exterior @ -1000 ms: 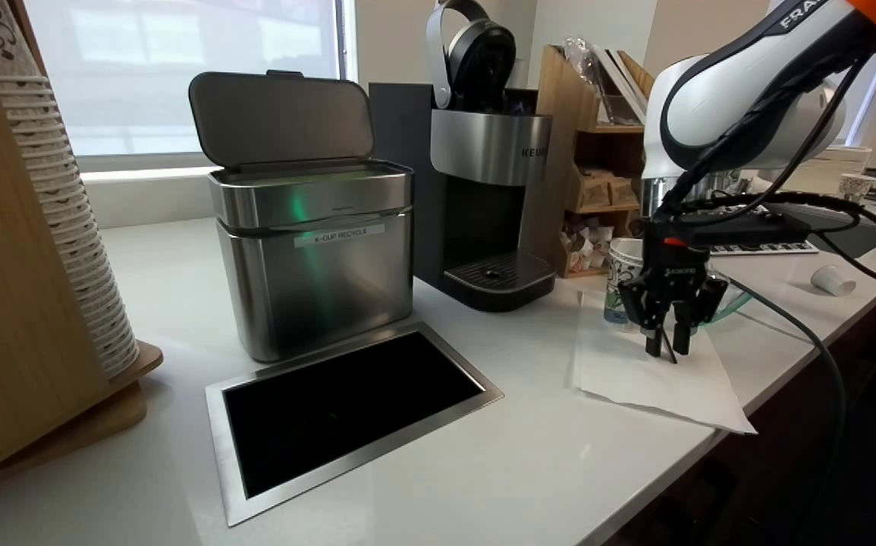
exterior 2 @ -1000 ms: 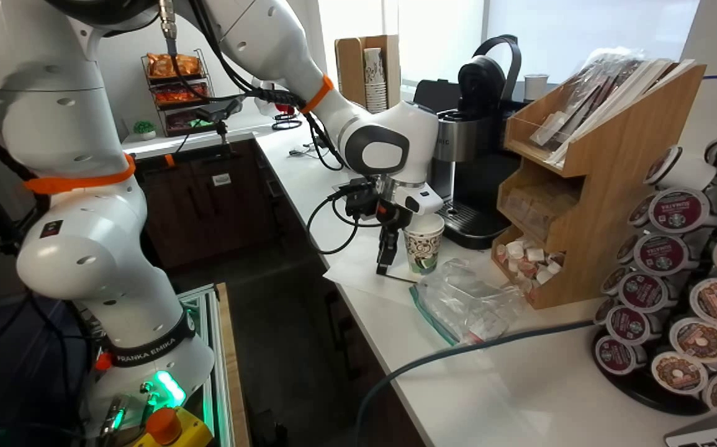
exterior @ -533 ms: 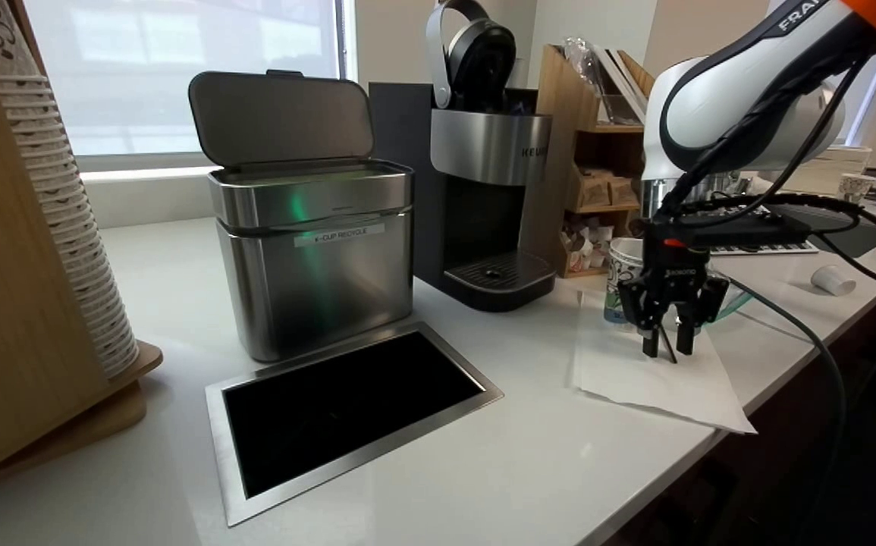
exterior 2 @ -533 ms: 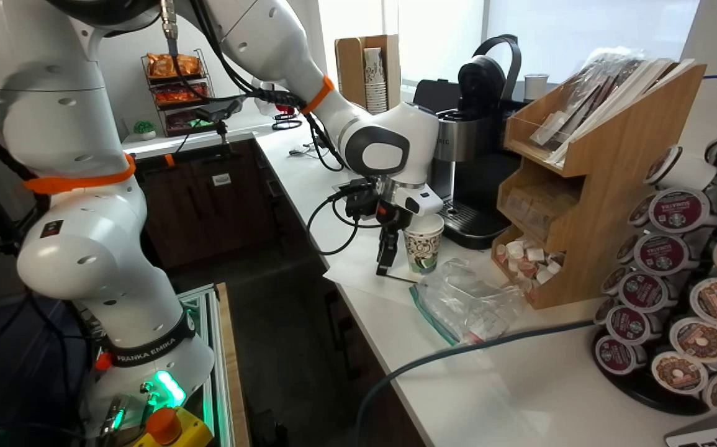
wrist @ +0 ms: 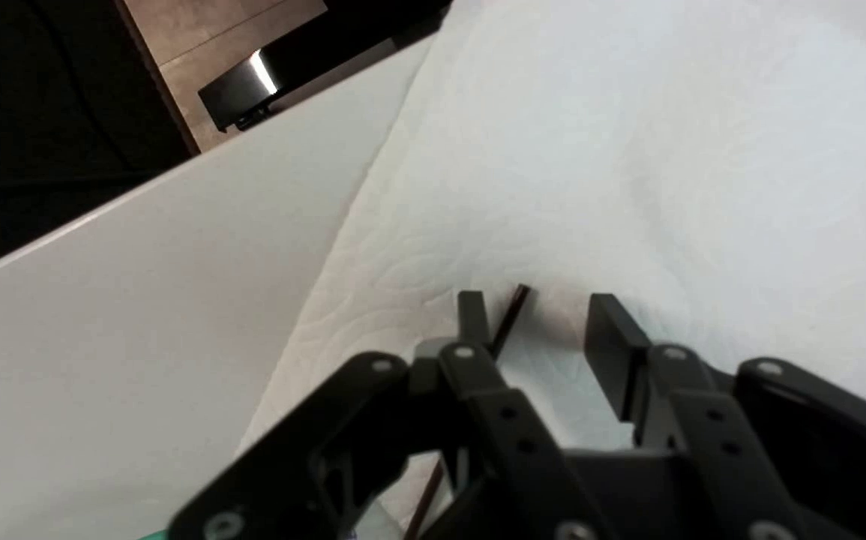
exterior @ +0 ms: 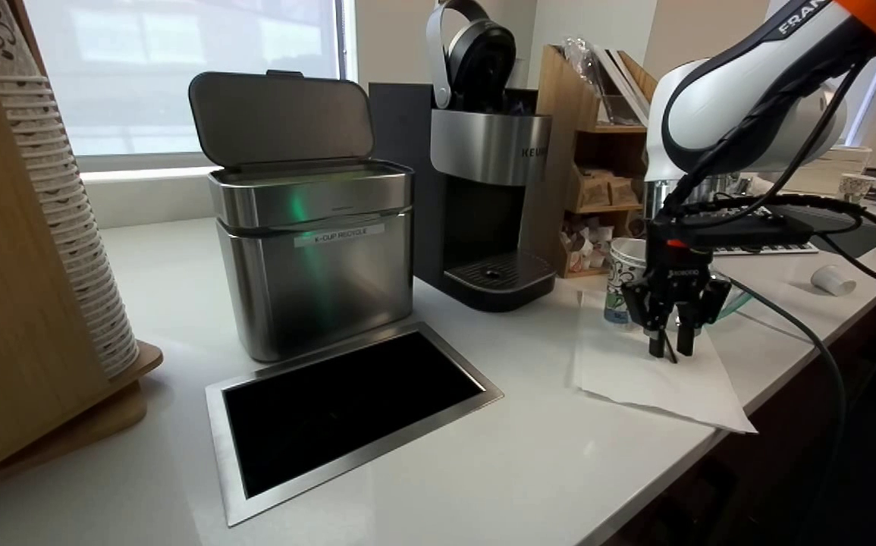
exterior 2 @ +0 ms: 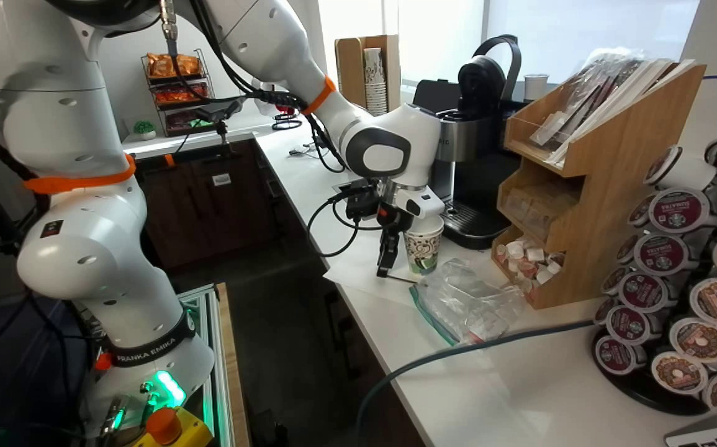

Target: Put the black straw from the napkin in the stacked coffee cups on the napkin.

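Pointing down at napkin (exterior: pixel 650 387), gripper (wrist: pixel 539 315) has fingers (wrist: pixel 614 345) parted only partway, clear gap btwn tips, nothing gripped. Straw (wrist: pixel 510 318) lies on napkin; per wrist view it runs partly hidden under the finger on pic's left, w/ one end showing in the gap, much closer to that finger than to the opposite one. Can't tell if it touches the near one, or if tips touch napkin. Straw's other end points twd bag (exterior 2: pixel 467 298), clear plastic w/ teal edge, on counter (exterior 2: pixel 519 385). Cups stand upright on napkin, just beside gripper in both ext. views; straw's outside them, near base. Napkin corner pokes past counter edge. Brewer (exterior 2: pixel 473 180) is behind cups in an ext. view, wood rack (exterior 2: pixel 619 217) next to it, pods (exterior 2: pixel 659 253) near rack. Bin (exterior: pixel 316 280) w/ lid up sits on counter, well apart from gripper.
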`<state>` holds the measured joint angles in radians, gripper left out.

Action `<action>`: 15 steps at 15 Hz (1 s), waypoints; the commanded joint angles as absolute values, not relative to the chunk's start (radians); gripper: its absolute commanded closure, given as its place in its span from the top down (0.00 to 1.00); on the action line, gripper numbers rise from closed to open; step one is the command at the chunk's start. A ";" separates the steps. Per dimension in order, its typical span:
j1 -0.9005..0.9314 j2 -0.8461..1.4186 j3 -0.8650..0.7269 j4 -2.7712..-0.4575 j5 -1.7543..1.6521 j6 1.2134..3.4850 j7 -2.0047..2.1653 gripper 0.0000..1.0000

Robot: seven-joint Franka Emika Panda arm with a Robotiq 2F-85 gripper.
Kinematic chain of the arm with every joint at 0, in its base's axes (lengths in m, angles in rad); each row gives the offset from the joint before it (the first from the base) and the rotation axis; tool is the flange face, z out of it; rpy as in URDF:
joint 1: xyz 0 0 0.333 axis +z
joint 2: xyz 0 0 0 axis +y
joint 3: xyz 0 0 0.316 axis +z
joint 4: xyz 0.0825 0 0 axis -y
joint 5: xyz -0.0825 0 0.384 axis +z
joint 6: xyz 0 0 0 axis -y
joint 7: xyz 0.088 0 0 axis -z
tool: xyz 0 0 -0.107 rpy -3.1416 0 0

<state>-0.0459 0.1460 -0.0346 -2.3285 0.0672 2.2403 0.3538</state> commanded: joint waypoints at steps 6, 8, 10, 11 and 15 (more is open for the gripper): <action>-0.035 0.144 -0.045 -2.348 0.074 2.258 0.370 0.34; -0.036 0.131 -0.045 -2.364 0.086 2.257 0.375 0.41; -0.039 0.118 -0.048 -2.381 0.096 2.263 0.383 0.43; -0.041 0.115 -0.050 -2.389 0.102 2.266 0.388 0.43; -0.046 0.107 -0.059 -2.410 0.123 2.278 0.385 0.38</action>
<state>-0.0471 0.1302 -0.0483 -2.3652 0.1010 2.2403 0.3734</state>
